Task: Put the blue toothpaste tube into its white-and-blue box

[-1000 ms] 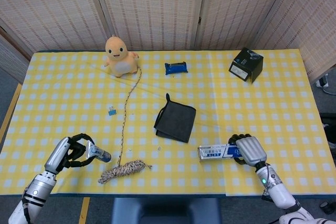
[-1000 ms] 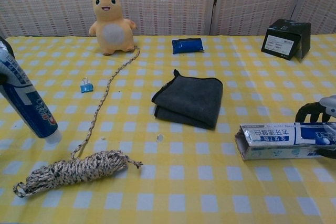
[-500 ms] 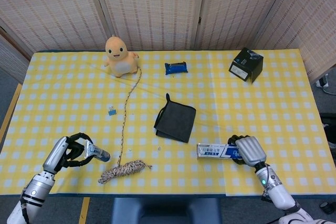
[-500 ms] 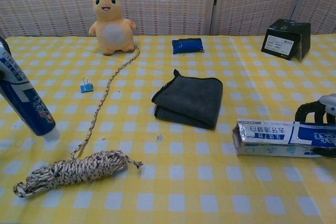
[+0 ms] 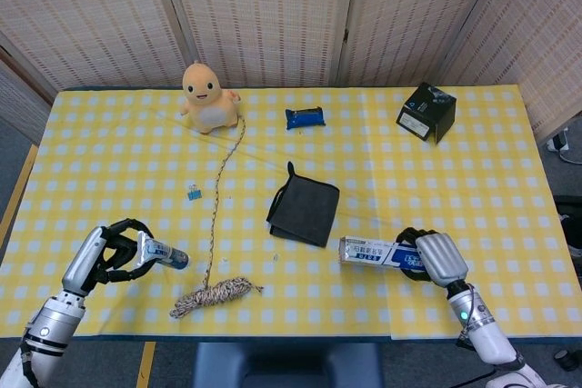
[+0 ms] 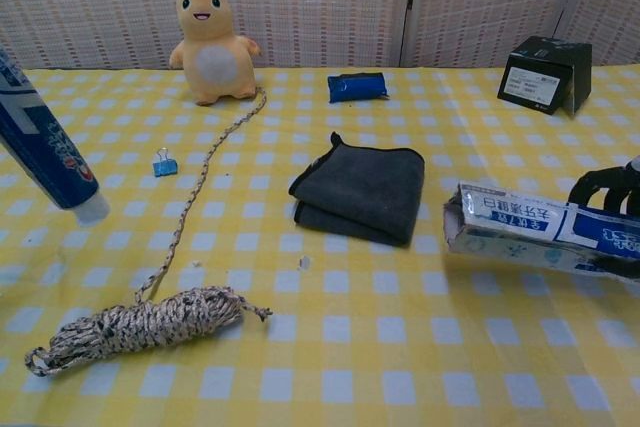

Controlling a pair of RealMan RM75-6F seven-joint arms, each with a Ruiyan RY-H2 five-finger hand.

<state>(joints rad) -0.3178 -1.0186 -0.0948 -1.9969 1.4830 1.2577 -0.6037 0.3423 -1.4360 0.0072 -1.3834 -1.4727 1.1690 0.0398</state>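
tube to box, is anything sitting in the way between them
Nothing at their height. The left hand holds the tube and the right hand holds the box, both clear of the table. Only the rope coil and the dark cloth lie between them, flat on the table.

In the chest view the toothpaste tube [image 6: 45, 152] runs off the left edge, its holding hand unseen. The box [image 6: 540, 232] is cut off at the right edge, its print large enough to read.
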